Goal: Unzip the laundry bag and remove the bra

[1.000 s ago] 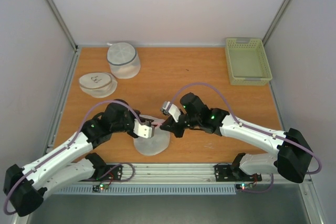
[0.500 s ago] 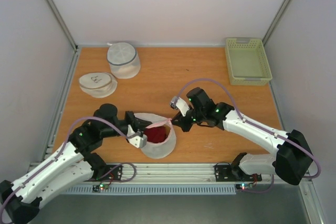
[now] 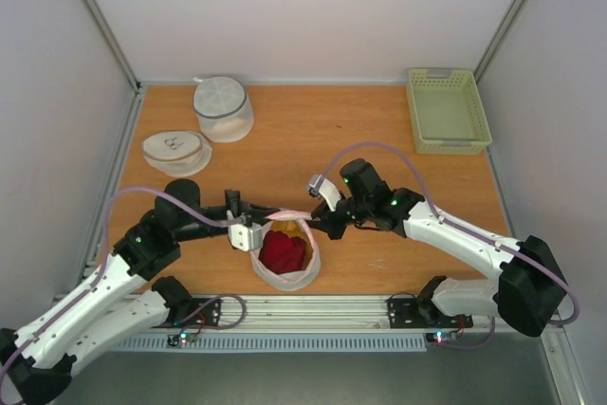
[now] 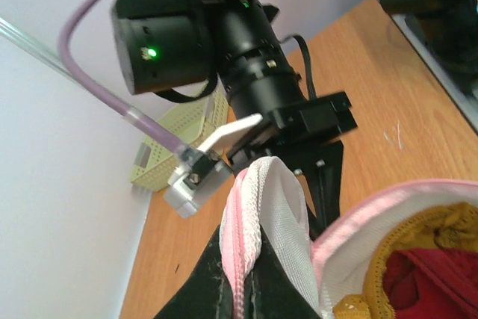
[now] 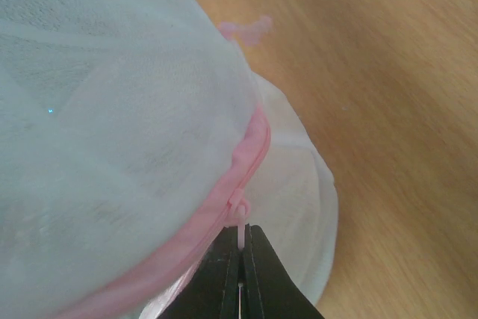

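One overhead view: laundry bag [image 3: 285, 280] at near edge of tabletop [image 3: 379, 139], mouth up, pink rim [image 3: 285, 217] stretched side to side between left end effector [image 3: 250, 233] and right end effector [image 3: 319, 223]; bra [image 3: 283, 251] inside
Left wrist: left end effector [image 4: 240, 296] clamped on pink rim [image 4: 243, 207]; overpulling could tear mesh
Right wrist: right end effector [image 5: 240, 255] pinched shut on zipper pull [image 5: 241, 231]; thin grip may slip

An orange-brown wooden table [image 3: 313, 130] is filling the middle of the overhead view, its grain showing under soft, even light that is casting only faint shadows. Plain pale walls are closing it in on three sides, a back wall [image 3: 303, 7], a left wall [image 3: 47, 92] and a right wall [image 3: 569, 73], with slanting metal posts [image 3: 100, 16] running up the two far corners. An aluminium rail [image 3: 313, 308] is running along the table's near edge, and a grey floor strip [image 3: 313, 377] is showing below it.
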{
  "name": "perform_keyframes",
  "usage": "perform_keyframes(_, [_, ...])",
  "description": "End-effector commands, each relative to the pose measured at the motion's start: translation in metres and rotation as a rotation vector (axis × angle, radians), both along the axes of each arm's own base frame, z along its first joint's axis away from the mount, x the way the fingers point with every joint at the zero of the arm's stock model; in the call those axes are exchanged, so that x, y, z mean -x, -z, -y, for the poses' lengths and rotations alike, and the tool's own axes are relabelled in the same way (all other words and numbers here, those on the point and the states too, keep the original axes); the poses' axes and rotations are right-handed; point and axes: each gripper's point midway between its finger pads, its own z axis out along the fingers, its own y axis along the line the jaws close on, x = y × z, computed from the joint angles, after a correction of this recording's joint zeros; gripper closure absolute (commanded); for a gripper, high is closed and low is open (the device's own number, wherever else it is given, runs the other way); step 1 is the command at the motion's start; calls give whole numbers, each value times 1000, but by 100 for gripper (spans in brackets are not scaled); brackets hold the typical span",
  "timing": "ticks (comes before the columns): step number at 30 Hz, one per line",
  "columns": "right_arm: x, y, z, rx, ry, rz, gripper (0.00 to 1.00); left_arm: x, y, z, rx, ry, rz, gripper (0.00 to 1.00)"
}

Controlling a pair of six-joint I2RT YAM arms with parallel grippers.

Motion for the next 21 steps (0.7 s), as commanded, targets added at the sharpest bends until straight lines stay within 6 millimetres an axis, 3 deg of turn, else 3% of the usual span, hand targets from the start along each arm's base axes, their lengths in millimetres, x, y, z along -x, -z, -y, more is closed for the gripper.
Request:
perform_keyframes(1, [7, -25, -10, -142, -61, 29, 99, 9, -62, 9, 198, 48, -42, 99])
perform_keyframes(7, [8, -11, -9, -123, -48, 0, 99, 6, -77, 9, 256, 28, -70, 99])
perform_keyframes(13, [10, -11, -16, -166, -71, -17, 99, 13, -95, 11, 306, 68, -96, 99])
perform_keyframes(21, [5, -10, -17, -164, -59, -8, 99, 9, -87, 11, 312, 30, -181, 99])
